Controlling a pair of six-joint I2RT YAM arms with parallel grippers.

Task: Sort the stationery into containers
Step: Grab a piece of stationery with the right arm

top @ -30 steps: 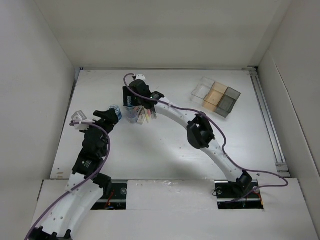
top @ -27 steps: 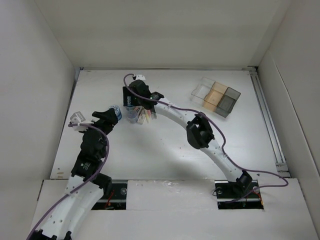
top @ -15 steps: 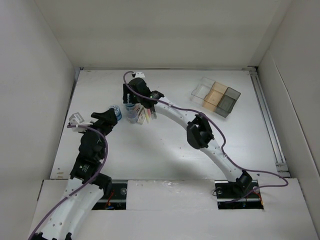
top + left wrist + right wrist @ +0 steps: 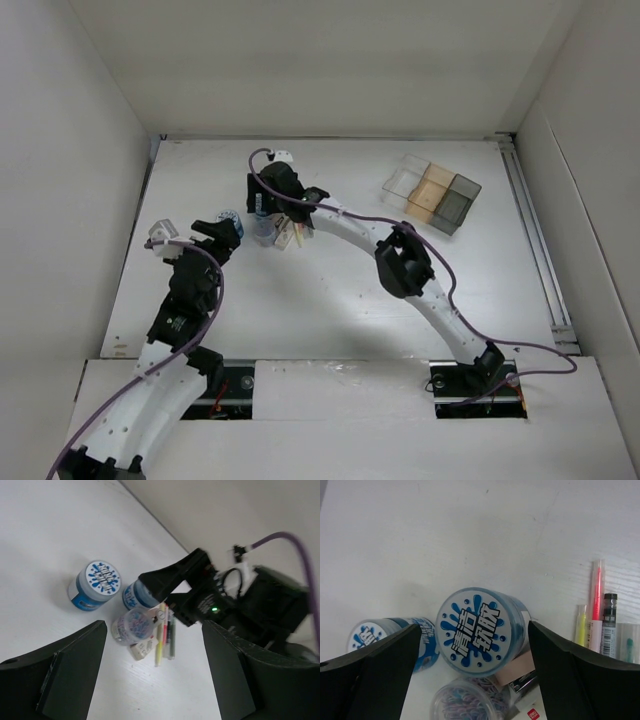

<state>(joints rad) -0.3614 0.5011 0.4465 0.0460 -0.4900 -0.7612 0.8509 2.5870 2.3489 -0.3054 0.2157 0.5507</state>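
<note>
Our right fingers (image 4: 375, 680) stood wide apart and held nothing. In the right wrist view a round blue tub (image 4: 482, 632) sat upright directly between them, patterned lid up and touching neither finger. A second blue tub (image 4: 385, 637) lay just ahead of one fingertip. The thin sticks (image 4: 596, 600) lay just ahead of the other, their long axes running along our reach. A clear tub of clips (image 4: 470, 700) sat nearer the palm.

In the left wrist view our left fingers (image 4: 65, 675) were likewise spread and empty. The second blue tub lay ahead of them in the open, while the right gripper (image 4: 180, 582) hung over the first.

From above, the left gripper (image 4: 222, 232) sat just beside the pile. The tray (image 4: 432, 193) lay well apart, beyond the right gripper's far side. We judged the right arm the nearer one for the tub between its fingers, which only needed to come down and close
</note>
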